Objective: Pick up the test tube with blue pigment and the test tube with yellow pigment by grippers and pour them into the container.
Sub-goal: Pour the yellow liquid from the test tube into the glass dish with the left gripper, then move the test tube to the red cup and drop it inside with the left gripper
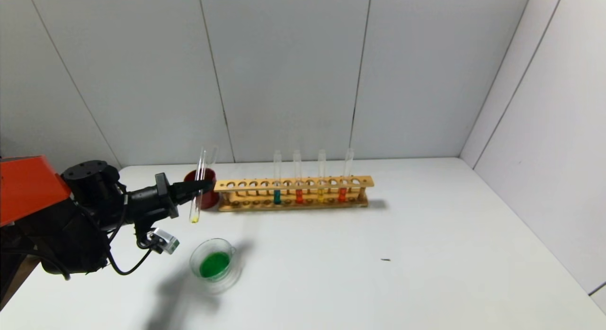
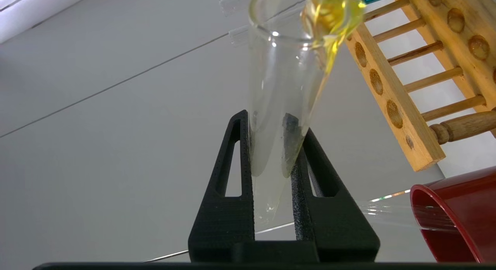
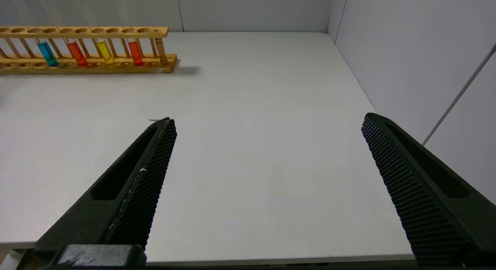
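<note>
My left gripper (image 1: 206, 184) (image 2: 273, 122) is shut on the test tube with yellow pigment (image 1: 196, 208) (image 2: 279, 80). It holds the tube nearly upside down in the air, beside the red cup, with only a small yellow remnant at its open mouth. The container (image 1: 215, 263), a clear glass dish with green liquid in it, sits on the table below and in front of the tube. A test tube with blue pigment (image 1: 277, 196) (image 3: 47, 54) and another yellow one (image 1: 321, 195) (image 3: 104, 51) stand in the wooden rack (image 1: 293, 183). My right gripper (image 3: 268, 119) hangs open over bare table at the right, out of the head view.
A dark red cup (image 1: 210, 200) (image 2: 457, 215) with an empty glass tube (image 1: 212, 157) in it stands at the rack's left end, just behind my left fingers. Two red-orange tubes (image 1: 298, 196) also stand in the rack. Walls close the table at the back and right.
</note>
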`<action>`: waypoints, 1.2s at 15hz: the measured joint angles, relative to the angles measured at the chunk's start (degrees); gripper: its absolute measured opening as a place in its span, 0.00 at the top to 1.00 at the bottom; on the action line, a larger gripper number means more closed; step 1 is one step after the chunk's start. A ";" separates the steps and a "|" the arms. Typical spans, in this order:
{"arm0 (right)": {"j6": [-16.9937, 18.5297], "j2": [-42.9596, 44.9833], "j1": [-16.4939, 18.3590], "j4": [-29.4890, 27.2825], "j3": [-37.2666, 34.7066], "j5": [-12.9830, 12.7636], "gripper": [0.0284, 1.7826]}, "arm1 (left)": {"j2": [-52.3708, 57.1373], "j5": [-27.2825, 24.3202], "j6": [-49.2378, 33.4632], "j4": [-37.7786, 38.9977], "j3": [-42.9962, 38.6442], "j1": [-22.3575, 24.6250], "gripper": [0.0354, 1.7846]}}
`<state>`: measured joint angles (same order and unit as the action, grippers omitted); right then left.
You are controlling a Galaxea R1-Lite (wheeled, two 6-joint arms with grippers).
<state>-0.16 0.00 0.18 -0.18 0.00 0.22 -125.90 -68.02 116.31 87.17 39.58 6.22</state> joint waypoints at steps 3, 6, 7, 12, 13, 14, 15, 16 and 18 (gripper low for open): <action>0.00 0.00 0.00 0.00 0.00 0.00 0.02 | -0.01 0.33 -0.55 0.00 -0.22 0.00 0.84; 0.00 0.00 -0.02 0.00 0.00 0.00 0.02 | 0.33 1.90 -6.33 -0.02 -0.32 0.00 0.84; 0.00 0.00 -0.02 0.00 0.00 0.00 0.02 | 0.79 3.75 -9.50 -0.02 -0.32 0.00 0.84; 0.00 0.00 0.00 0.00 0.00 0.00 0.02 | 3.44 18.75 -29.18 -0.02 -2.46 -3.58 0.84; 0.00 0.00 0.00 0.00 0.00 0.02 0.02 | 3.77 21.09 -32.57 -0.05 -2.57 -4.73 0.84; 0.00 0.00 0.00 0.02 0.00 0.02 0.02 | 4.05 23.54 -36.13 -0.05 -2.57 -5.80 0.84; 0.00 0.00 0.00 0.00 0.00 0.02 0.02 | 4.49 27.40 -40.62 -0.07 -2.46 -7.09 0.84; 0.00 0.00 0.00 0.02 0.00 0.02 0.02 | 5.10 31.59 -45.09 -0.07 -2.32 -8.52 0.84; 0.00 0.00 0.00 0.00 0.00 0.02 0.02 | 6.86 43.80 -55.10 -0.16 -1.41 -11.80 0.84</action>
<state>-0.16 0.00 0.18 -0.18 0.00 0.24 -119.04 -24.22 61.21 87.02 38.17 -5.58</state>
